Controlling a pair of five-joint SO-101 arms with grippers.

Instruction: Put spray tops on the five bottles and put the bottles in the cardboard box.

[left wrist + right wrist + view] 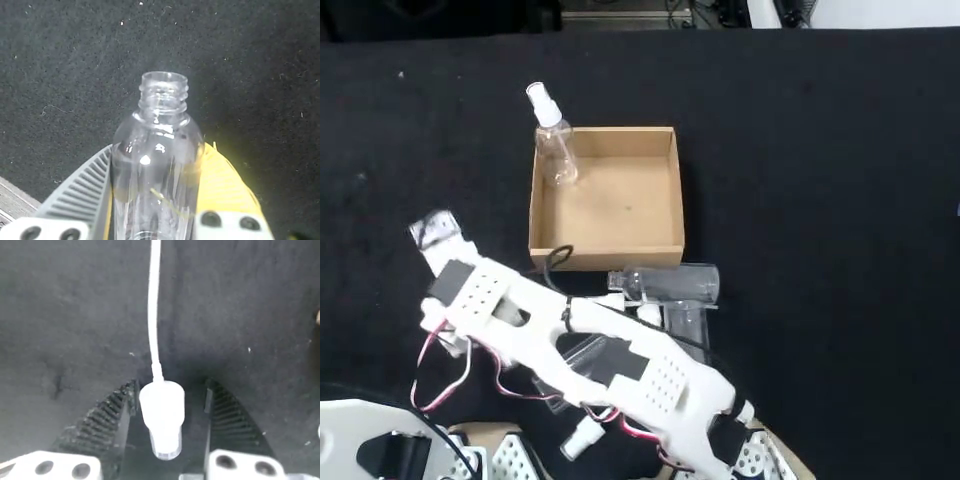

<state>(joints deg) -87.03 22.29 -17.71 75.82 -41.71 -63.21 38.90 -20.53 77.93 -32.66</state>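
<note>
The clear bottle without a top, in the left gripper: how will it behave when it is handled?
The bottle looks empty, so it is probably very light. Its wall is smooth, glossy and round, so it may slip or turn in the left gripper, and would likely roll if laid down.

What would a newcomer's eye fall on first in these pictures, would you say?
Most likely the open bottle, clear and uncapped, clamped in the left gripper. Next comes the white spray top, with its long tube, at the right gripper. From above, one capped bottle leans in a corner of the cardboard box, with a white arm stretched across the table near it.
</note>
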